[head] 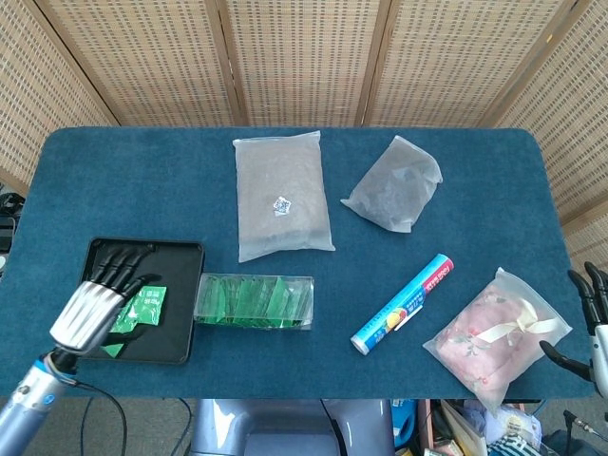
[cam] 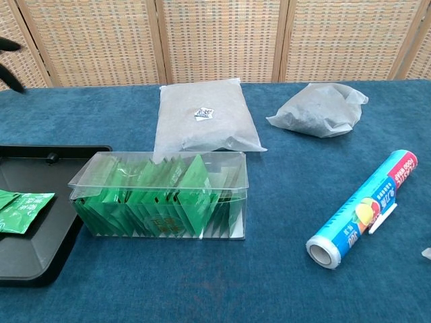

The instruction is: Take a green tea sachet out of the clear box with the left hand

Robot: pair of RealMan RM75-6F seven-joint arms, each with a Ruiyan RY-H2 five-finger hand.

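The clear box [head: 254, 302] [cam: 158, 198] lies near the table's front edge, packed with upright green tea sachets [cam: 182, 195]. To its left stands a black tray [head: 171, 249] [cam: 74, 149] with loose green sachets [head: 147, 304] [cam: 23, 210] in it. My left hand [head: 100, 290] hovers over the tray with fingers stretched out and holds nothing; it hides some of the loose sachets. It is left of the box and apart from it. In the chest view only dark fingertips [cam: 8, 62] show at the top left. My right hand [head: 589, 318] stays at the table's right edge, fingers apart and empty.
A flat grey bag [head: 282, 195] lies behind the box, and a crumpled grey bag [head: 394, 182] to its right. A cling-film roll [head: 402, 304] and a pink pouch [head: 496, 332] lie front right. A wicker screen closes the back.
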